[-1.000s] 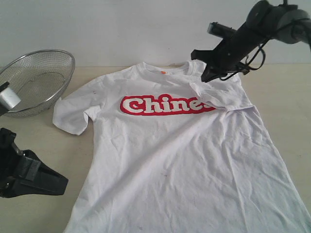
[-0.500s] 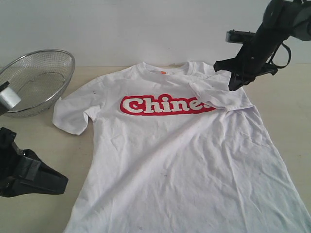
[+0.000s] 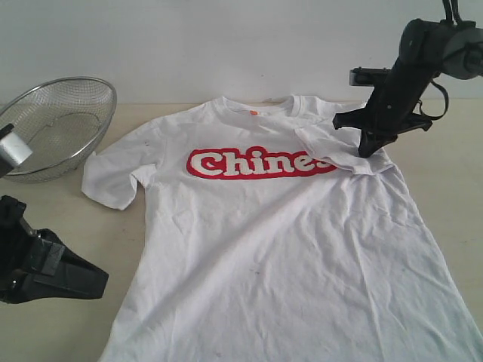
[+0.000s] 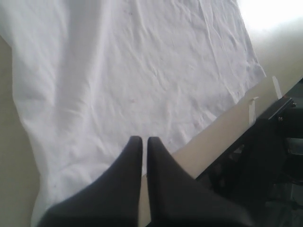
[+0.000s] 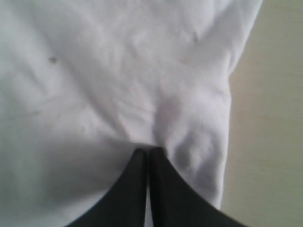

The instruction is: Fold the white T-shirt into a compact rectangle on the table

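The white T-shirt (image 3: pixel 264 241) lies face up on the table (image 3: pixel 60 219), its red-outlined lettering (image 3: pixel 249 163) across the chest. Its right-hand sleeve (image 3: pixel 336 147) is folded inward over the end of the lettering. My right gripper (image 3: pixel 367 153) is shut, and its tips rest on a pucker in that folded sleeve (image 5: pixel 189 118), as the right wrist view (image 5: pixel 150 151) shows. No cloth shows between its jaws. My left gripper (image 3: pixel 102 283) is shut and holds nothing, raised by the shirt's left side. In the left wrist view (image 4: pixel 143 139) it points over the shirt's body (image 4: pixel 118 71).
A wire-mesh metal basket (image 3: pixel 56 124) stands at the back left, beside the shirt's spread left sleeve (image 3: pixel 113 177). Bare tabletop lies right of the shirt (image 3: pixel 445 173). A dark frame (image 4: pixel 265 156) shows past the table edge in the left wrist view.
My right gripper swung from above the collar rightward, then came down onto the folded sleeve, staying shut. The left arm has barely moved.
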### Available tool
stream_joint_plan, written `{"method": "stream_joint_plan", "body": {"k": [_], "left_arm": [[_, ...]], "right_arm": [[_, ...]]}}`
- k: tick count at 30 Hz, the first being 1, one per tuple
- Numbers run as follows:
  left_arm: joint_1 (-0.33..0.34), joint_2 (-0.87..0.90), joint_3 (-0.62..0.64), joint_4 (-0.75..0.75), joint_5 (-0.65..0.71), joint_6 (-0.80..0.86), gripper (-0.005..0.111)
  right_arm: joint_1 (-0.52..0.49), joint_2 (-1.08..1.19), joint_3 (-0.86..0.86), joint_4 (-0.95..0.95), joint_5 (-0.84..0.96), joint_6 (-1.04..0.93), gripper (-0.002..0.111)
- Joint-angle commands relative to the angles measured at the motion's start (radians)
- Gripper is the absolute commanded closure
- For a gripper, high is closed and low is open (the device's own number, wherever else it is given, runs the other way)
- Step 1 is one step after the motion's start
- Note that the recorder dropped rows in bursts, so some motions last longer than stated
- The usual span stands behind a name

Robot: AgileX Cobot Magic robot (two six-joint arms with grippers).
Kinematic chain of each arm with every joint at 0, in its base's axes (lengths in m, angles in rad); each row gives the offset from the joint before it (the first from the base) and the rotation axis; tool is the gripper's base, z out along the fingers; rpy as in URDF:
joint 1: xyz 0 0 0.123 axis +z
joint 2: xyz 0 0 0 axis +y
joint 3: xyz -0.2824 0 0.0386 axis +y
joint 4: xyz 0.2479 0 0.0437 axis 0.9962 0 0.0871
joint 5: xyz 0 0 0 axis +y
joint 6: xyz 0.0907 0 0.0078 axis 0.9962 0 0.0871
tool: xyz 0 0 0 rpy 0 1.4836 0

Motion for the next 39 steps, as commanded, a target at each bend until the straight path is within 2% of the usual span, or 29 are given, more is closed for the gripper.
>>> {"method": "stream_joint_plan", "body": {"k": [1, 14, 24, 29, 33, 39], "left_arm": [[0.000, 0.002, -0.003, -0.014, -0.003, 0.006, 0.102], [0.000, 0.002, -0.003, -0.033, -0.003, 0.006, 0.102], [0.000, 0.002, -0.003, -0.030, -0.015, 0.006, 0.102], [0.000, 0.002, -0.003, 0.001, -0.114, 0.006, 0.102], [0.000, 0.023, -0.003, 0.011, -0.216, -0.016, 0.102], [0.002, 0.181, -0.003, -0.017, -0.431, -0.043, 0.102]], "right_arm": [[-0.030, 0.031, 0.004, -0.054, 0.018, 0.000, 0.108], [-0.109, 0.033, 0.004, -0.083, 0.018, -0.003, 0.108], [-0.120, 0.033, 0.004, -0.077, 0.000, -0.032, 0.108], [-0.120, 0.000, 0.004, 0.096, -0.015, -0.089, 0.108], [-0.120, -0.073, 0.004, 0.150, -0.029, -0.114, 0.108], [-0.090, -0.173, 0.004, 0.209, -0.003, -0.177, 0.108]]}}
